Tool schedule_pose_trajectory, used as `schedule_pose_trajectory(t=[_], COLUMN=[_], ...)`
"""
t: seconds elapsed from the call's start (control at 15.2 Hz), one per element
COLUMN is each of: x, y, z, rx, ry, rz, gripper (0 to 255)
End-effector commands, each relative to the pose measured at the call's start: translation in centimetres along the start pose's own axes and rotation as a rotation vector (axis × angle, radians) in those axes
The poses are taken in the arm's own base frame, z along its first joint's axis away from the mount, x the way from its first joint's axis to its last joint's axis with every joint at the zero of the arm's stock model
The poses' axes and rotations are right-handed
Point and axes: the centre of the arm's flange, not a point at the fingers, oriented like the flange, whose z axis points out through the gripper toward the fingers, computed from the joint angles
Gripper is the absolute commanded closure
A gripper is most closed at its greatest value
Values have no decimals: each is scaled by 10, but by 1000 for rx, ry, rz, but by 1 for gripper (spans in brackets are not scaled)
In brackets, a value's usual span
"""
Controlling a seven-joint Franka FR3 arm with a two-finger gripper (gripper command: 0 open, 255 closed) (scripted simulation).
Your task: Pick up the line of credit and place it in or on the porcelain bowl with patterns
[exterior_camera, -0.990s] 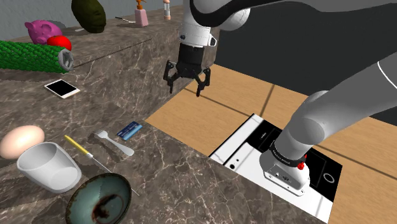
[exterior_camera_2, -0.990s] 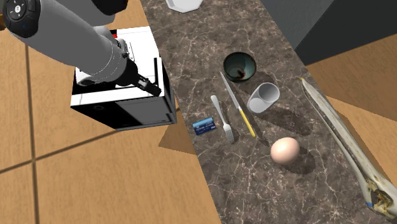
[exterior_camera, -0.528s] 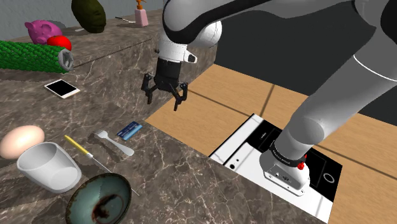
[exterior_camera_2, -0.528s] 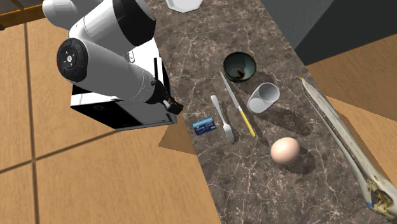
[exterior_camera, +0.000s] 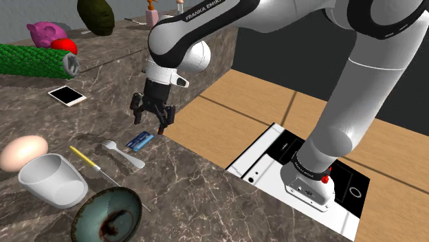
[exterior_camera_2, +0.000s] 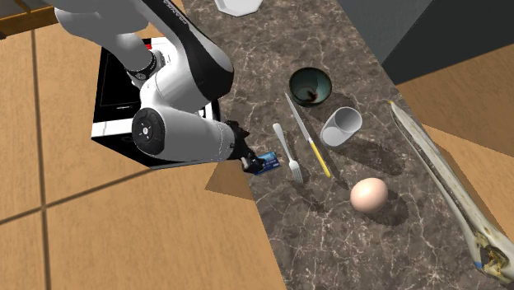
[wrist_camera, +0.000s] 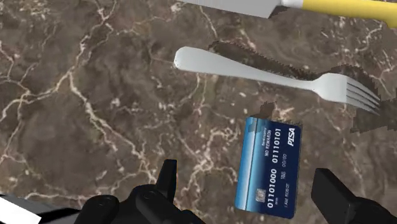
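Observation:
A blue credit card [exterior_camera: 139,141] lies flat on the dark marble counter [exterior_camera: 199,185], close to its edge. My black gripper [exterior_camera: 150,124] hangs open just above it, fingers pointing down. In the wrist view the card [wrist_camera: 269,165] lies between the two spread fingers of the gripper [wrist_camera: 248,184], nearer one of them and untouched. From the second exterior view the gripper [exterior_camera_2: 249,161] sits at the card's [exterior_camera_2: 268,162] end. The dark glazed bowl [exterior_camera: 89,206] stands at the shoulder view's lower left, also seen as a round bowl [exterior_camera_2: 296,77] beyond the fork.
A silver fork [exterior_camera: 124,152] and a yellow-handled knife [exterior_camera: 88,160] lie beside the card. A white cup [exterior_camera: 51,180], an egg [exterior_camera: 23,152] and a phone [exterior_camera: 67,95] sit further along. The counter edge drops to a wooden floor [exterior_camera: 275,103].
The arm has swung toward the shoulder view's left and come down, from over the floor to just above the card. The fingers stay open.

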Motion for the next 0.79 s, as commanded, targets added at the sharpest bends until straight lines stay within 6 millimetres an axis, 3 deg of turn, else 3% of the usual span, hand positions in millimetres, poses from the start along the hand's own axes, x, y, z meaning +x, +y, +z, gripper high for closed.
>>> schedule_pose_trajectory(t=[0.0,0.13,0.73], x=[0,2,0], y=[-20,-33,-35], z=[17,31,70], rx=[15,25,25], ry=[-30,-53,-53], rz=[68,118,118], gripper=[0,0,0])
